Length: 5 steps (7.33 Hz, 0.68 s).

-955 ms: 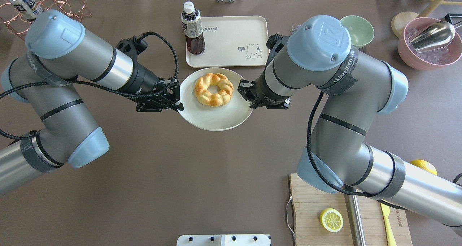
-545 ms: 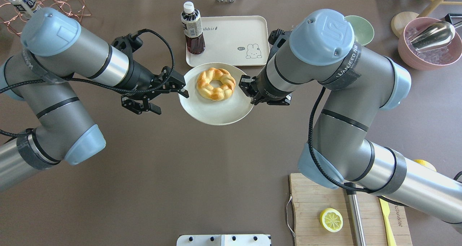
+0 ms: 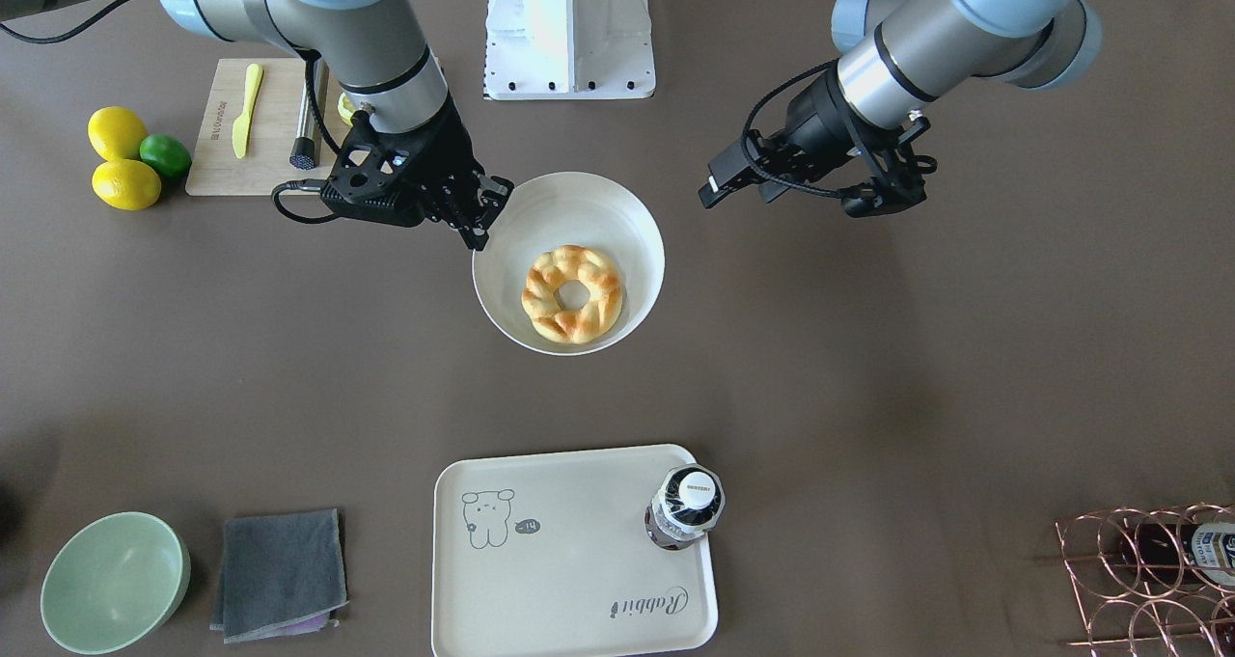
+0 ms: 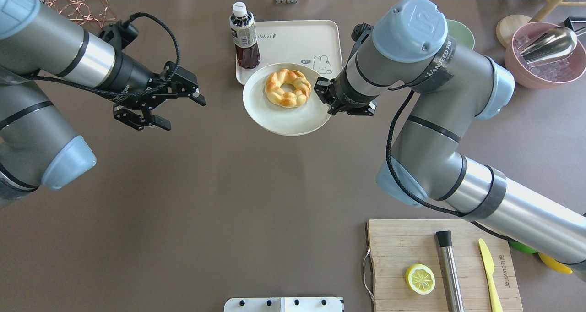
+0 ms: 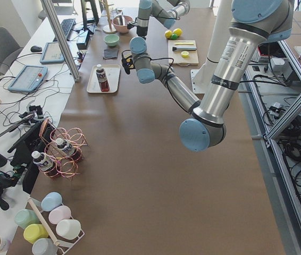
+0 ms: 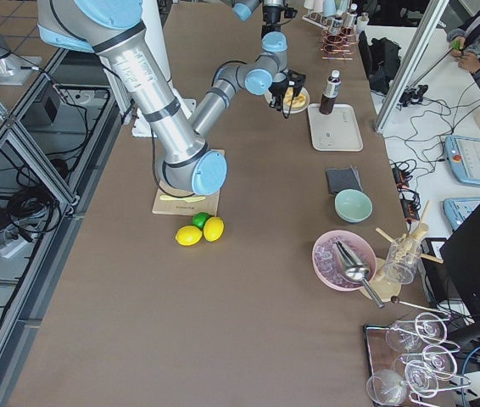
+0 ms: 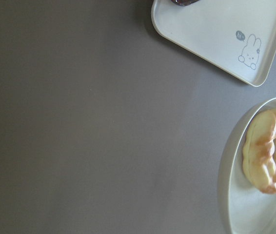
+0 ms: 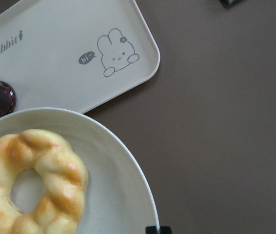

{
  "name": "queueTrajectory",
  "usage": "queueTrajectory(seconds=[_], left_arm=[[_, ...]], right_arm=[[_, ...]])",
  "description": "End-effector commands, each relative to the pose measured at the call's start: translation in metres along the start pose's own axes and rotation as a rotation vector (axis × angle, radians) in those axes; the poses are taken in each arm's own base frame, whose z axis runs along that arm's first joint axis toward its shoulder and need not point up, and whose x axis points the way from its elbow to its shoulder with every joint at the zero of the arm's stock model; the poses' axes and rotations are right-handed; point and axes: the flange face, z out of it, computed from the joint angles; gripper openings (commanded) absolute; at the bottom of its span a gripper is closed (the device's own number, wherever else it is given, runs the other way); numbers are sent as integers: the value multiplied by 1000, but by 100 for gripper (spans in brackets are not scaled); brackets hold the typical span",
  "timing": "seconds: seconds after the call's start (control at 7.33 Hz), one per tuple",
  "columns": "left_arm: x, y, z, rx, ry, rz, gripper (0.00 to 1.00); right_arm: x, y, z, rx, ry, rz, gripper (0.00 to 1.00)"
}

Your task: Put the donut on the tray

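Observation:
The golden-brown braided donut (image 4: 288,88) lies in a round white plate (image 4: 274,124). My right gripper (image 4: 327,103) is shut on the plate's right rim and holds it in the air, tilted. In the overhead view the plate overlaps the near edge of the cream Rabbit tray (image 4: 297,41). The front view shows the donut (image 3: 572,293), the plate (image 3: 579,204) and the tray (image 3: 569,561). The right wrist view shows the donut (image 8: 30,180) near the tray (image 8: 55,58). My left gripper (image 4: 185,116) is open and empty, well left of the plate.
A dark drink bottle (image 4: 244,37) stands on the tray's left end. A green bowl (image 4: 460,32) and a pink bowl (image 4: 545,55) are at the back right. A wooden cutting board (image 4: 439,266) with a lemon half (image 4: 420,278) is at the near right. A grey cloth (image 3: 280,570) lies beside the tray.
My left gripper let go of the plate's rim, opened and drew back to the left. My right gripper carried the plate with the donut toward the tray.

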Motion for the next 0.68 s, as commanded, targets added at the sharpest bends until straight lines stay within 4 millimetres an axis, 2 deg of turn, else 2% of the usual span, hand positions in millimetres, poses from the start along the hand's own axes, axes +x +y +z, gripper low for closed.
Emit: queueTrajectory(seconds=[0.0,0.14,0.27,0.55], left_arm=[[-51,12,-41,10,-5,-27,97],[-63,19,-51,14,-7,-33,97],[-76,25,-58,16,-13,-43,97],[-89,27,-62,20,-18,-49,97]], right_arm=[[-3,-93,44,19,50,123,0],[-33,-117,67,25,98,181,0],[-45,-137,74,39,124,215,0],[-35,-154,92,57,122,264,0]])
